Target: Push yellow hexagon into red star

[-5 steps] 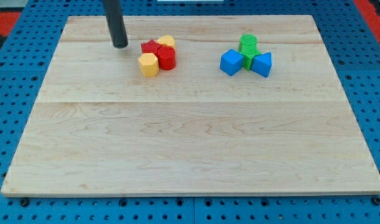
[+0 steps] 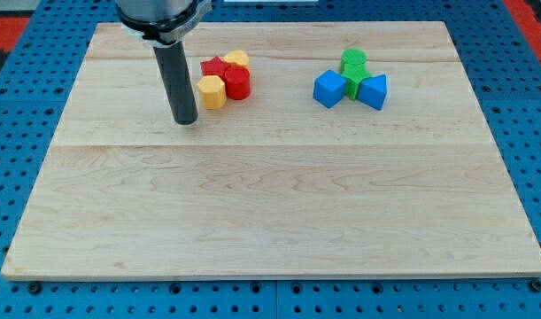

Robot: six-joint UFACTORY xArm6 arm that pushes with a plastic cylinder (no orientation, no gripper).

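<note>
**Tip low and left of the yellow hexagon**

Camera view: my tip [image 2: 185,120], a bare rod gripping nothing, sits just beside the yellow hexagon [image 2: 211,91], toward the view's lower left. The hexagon touches the red star [image 2: 216,67], which lies toward the view's top. The push should likely run upward and slightly right.

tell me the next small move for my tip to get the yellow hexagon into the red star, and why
Probably a short push up and slightly right. My tip sits just below-left of the yellow hexagon, apart from it. The red star lies directly above the hexagon, seemingly touching it already, with a red block on the hexagon's right. Pushing from below should press it into the star.
</note>
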